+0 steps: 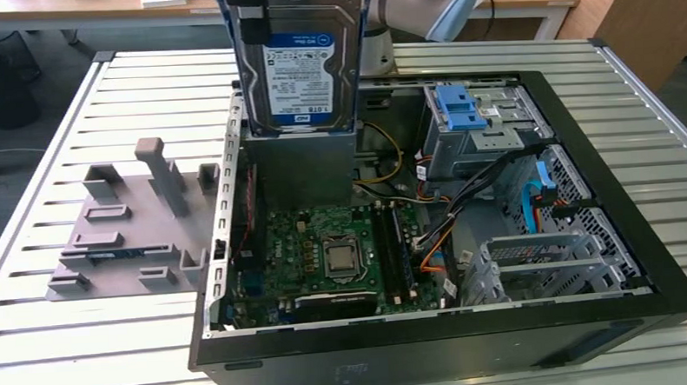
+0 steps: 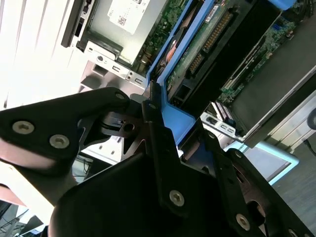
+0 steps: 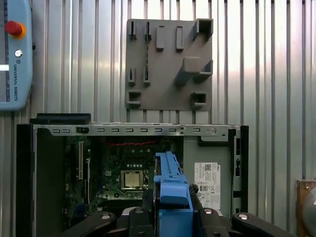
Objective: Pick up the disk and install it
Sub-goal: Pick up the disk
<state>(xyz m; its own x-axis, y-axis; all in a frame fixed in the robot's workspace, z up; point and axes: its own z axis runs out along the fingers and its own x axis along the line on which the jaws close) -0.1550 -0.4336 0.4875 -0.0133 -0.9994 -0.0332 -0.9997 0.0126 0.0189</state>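
Note:
The disk (image 1: 299, 66) hangs upright above the open computer case (image 1: 623, 232), over the grey power-supply box (image 1: 301, 168). Its white-and-blue label faces the exterior camera, and a blue carrier frame runs around it. In the second wrist view my gripper (image 2: 160, 129) is shut on the blue carrier, with the disk's green circuit-board side (image 2: 197, 47) beyond the black fingers. In the first wrist view the blue carrier edge (image 3: 171, 195) stands between the gripper's (image 3: 172, 213) fingers, above the motherboard (image 3: 129, 173).
The grey metal drive bay with its blue latch (image 1: 465, 109) sits at the case's far right corner in the exterior view. Cables cross the middle of the case. A grey fixture plate (image 1: 130, 228) lies on the slatted table beside the case. A teach pendant (image 3: 15, 54) rests on the table.

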